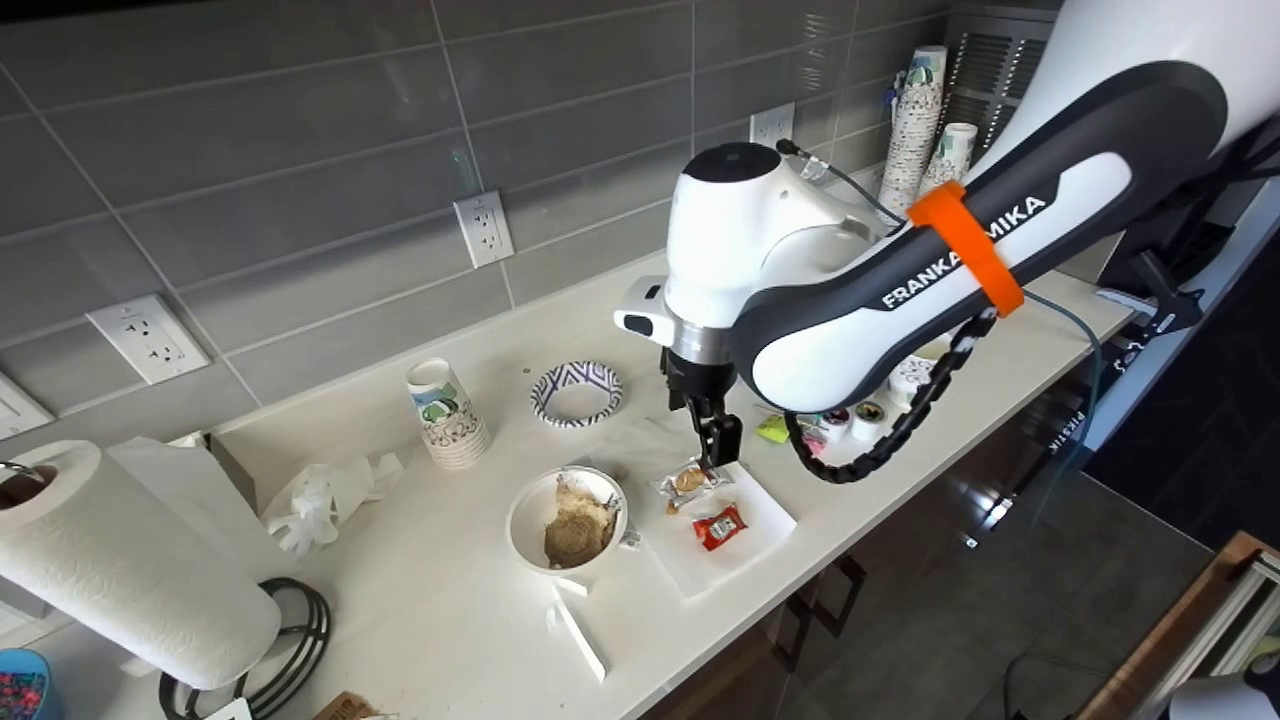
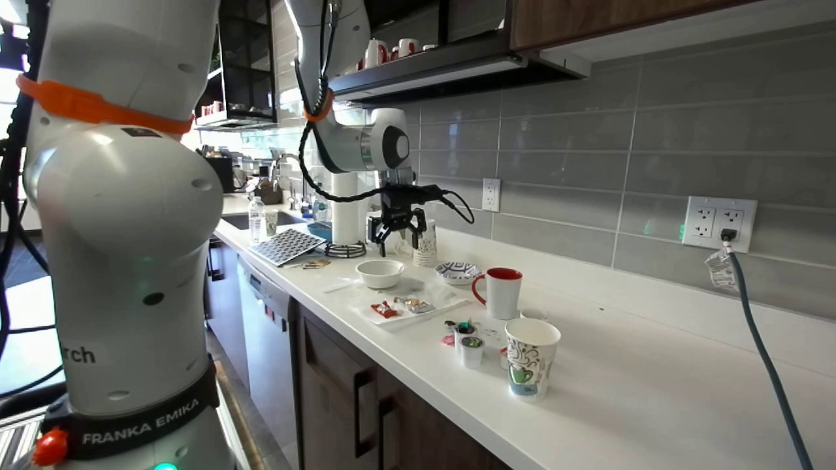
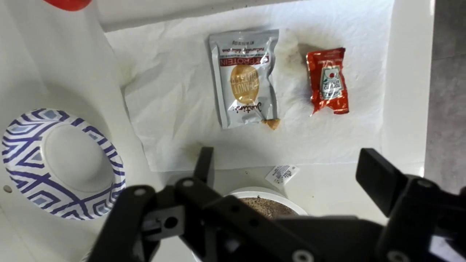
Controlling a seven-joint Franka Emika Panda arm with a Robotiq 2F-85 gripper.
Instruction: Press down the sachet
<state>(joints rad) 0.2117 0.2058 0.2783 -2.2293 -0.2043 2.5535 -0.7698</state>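
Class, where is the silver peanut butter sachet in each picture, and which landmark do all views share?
In an exterior view: peanut butter sachet, below centre, slightly right.
In an exterior view: peanut butter sachet, directly below centre.
Wrist view: peanut butter sachet, above centre, slightly right.
Shared landmark: the red ketchup packet beside it.

A white worktop (image 2: 653, 391) slants across both exterior views. In the wrist view, white paper (image 3: 167, 109) lies on it across the upper middle, a patterned paper dish (image 3: 23, 156) at the left. In an exterior view, a white bowl (image 1: 527, 530) stands in the lower middle, stacked paper cups (image 1: 453, 425) left of centre. In an exterior view, a red-lined mug (image 2: 504, 297), two small tubs (image 2: 471, 356) and a paper cup (image 2: 531, 362) stand right of centre.
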